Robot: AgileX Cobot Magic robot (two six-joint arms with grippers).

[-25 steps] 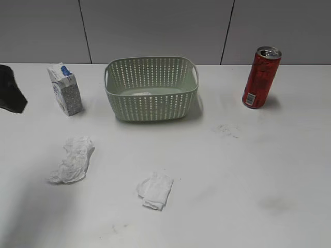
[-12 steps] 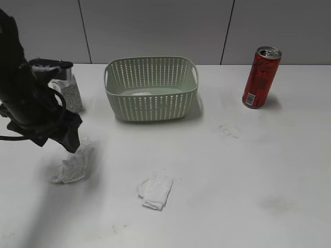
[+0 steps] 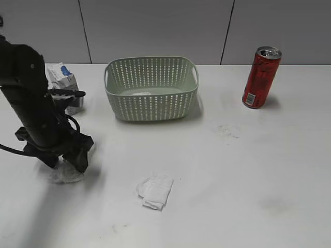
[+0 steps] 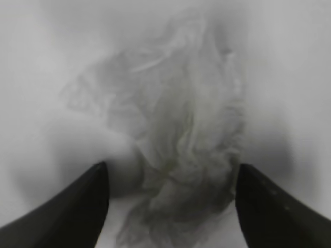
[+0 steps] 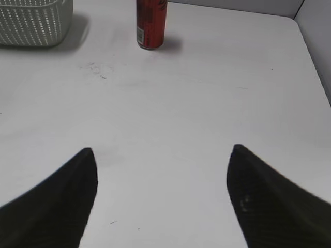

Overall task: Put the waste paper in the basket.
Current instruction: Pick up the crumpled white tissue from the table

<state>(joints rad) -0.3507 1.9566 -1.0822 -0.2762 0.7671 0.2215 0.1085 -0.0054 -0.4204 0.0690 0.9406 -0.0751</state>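
The pale green basket (image 3: 151, 88) stands at the back middle of the table, with a white wad (image 3: 139, 93) inside it; its corner shows in the right wrist view (image 5: 33, 23). A crumpled waste paper wad (image 3: 64, 174) lies at the left, mostly hidden under my left gripper (image 3: 67, 163). In the left wrist view the wad (image 4: 176, 150) lies between the open jaws (image 4: 170, 178), which straddle it. Another wad (image 3: 155, 190) lies at the front middle. My right gripper (image 5: 163, 155) is open and empty over bare table; it does not show in the exterior view.
A red drink can (image 3: 261, 77) stands at the back right, also in the right wrist view (image 5: 151, 23). A white-and-blue carton (image 3: 64, 80) stands at the back left, partly behind my left arm. Faint smudges mark the white table (image 3: 227, 129).
My left arm has come into view from the left and lowered onto the left wad, which it now mostly covers. The basket, can and front wad have not moved.
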